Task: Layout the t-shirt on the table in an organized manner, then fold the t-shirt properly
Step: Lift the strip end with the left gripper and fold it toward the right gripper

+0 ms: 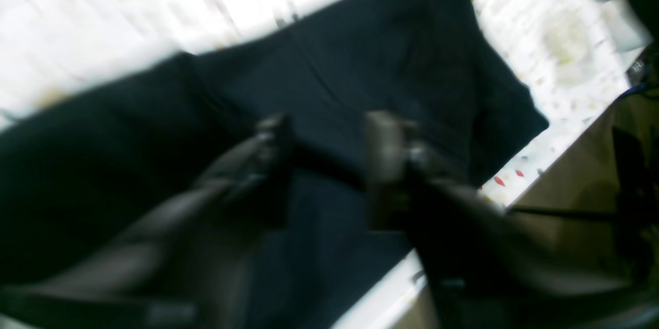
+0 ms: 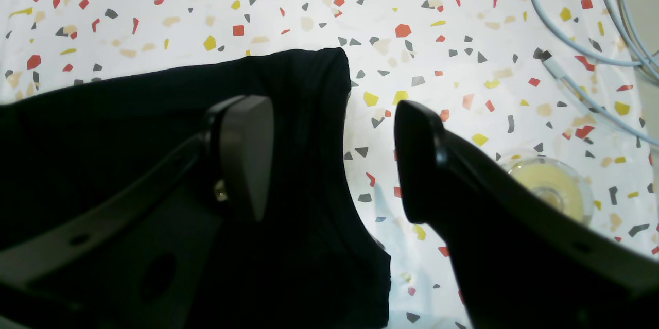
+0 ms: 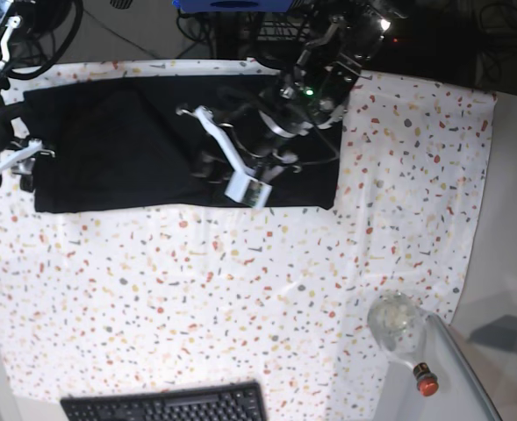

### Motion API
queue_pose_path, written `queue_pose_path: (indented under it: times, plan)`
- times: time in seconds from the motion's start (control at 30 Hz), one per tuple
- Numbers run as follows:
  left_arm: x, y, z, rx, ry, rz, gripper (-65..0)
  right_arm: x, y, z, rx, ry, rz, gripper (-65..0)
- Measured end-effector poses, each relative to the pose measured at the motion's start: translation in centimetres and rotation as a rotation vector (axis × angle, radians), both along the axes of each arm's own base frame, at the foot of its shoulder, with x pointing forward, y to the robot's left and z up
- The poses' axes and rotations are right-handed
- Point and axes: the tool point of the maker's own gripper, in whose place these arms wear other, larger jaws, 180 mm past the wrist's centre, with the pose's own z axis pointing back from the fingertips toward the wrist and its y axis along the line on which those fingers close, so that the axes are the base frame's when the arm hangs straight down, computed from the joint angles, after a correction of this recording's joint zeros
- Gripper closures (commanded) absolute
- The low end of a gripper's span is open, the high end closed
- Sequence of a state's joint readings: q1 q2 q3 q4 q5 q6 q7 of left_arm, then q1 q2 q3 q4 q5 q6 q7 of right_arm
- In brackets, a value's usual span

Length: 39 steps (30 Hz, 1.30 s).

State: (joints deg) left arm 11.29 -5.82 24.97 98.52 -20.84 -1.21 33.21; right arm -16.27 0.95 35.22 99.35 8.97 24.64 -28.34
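The black t-shirt (image 3: 109, 149) lies as a long flat band across the far part of the speckled table (image 3: 240, 289). My left gripper (image 1: 329, 149) hovers over the shirt's middle (image 1: 360, 61). The wrist picture is blurred, but its fingers stand apart with dark cloth showing in the gap. From the base view this gripper (image 3: 207, 165) sits near the shirt's centre. My right gripper (image 2: 329, 159) is open at the shirt's end (image 2: 128, 128), one finger (image 2: 247, 154) over the cloth and the other over bare table. It (image 3: 12, 171) is at the far left in the base view.
A clear round tape roll (image 2: 551, 185) lies close to the right gripper's outer finger, with pale cables (image 2: 592, 61) beyond it. The table's edge (image 1: 515, 200) runs near the left gripper. A black keyboard (image 3: 166, 405) sits at the front edge.
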Motion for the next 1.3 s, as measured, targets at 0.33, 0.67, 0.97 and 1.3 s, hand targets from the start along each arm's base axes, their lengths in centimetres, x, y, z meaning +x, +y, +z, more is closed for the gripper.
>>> queue_pose_path:
  times: [0.33, 0.67, 0.97, 1.3]
  plan:
    - [-0.6, 9.9, -3.3, 0.209, 0.038, 0.182, 0.0, -0.1, 0.1, -0.1, 0.002, 0.003, 0.001, -34.8]
    - [-7.3, 4.0, -7.9, 0.271, 0.149, -0.075, 0.0, -0.1, 0.2, -0.1, 0.004, 0.002, 0.003, -34.8]
    - [-8.6, -2.9, -5.3, 0.196, 0.059, -0.285, 0.0, 0.1, 0.2, 0.0, 0.004, -0.003, 0.003, -34.8]
    - [-0.5, 3.2, -1.9, 0.221, -0.06, -0.037, 0.0, 0.0, -0.1, 0.1, -0.001, -0.003, -0.001, -34.8]
